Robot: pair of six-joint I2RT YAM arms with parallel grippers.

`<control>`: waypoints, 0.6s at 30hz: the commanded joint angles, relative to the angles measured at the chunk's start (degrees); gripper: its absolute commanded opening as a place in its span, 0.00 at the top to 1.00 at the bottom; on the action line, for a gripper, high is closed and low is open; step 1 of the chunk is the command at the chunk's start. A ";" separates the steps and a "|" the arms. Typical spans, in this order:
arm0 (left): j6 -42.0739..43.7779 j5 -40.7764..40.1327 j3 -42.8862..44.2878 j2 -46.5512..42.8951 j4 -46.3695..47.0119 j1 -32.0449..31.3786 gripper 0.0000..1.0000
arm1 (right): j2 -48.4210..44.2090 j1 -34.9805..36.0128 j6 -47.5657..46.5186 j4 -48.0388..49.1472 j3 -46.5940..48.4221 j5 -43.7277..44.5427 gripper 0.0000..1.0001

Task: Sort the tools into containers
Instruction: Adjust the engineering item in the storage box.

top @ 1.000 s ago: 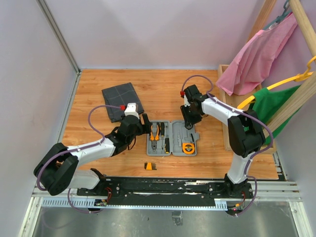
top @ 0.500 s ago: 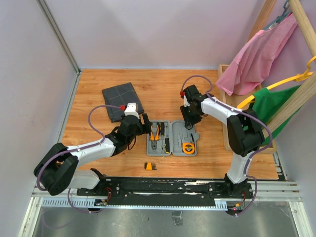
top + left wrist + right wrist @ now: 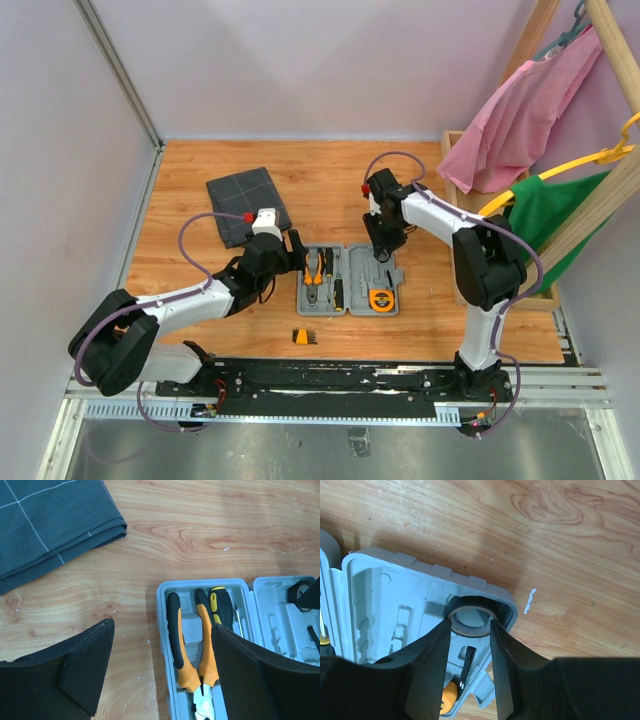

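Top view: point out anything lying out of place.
The small orange bit holder lies alone on the table, on the near side of the grey case, not yet put away. Nothing looks spilled or damaged.

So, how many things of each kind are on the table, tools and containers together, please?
Pliers: 1
Screwdrivers: 2
Tape ring: 1
Round orange piece: 1
Orange bit holder: 1
Grey case: 1
Fabric pouch: 1
Total: 8
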 commanded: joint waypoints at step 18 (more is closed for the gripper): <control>0.65 -0.55 1.61 -0.06 0.40 0.41 0.18 | 11.10 3.29 -0.24 -1.59 -6.43 7.00 0.65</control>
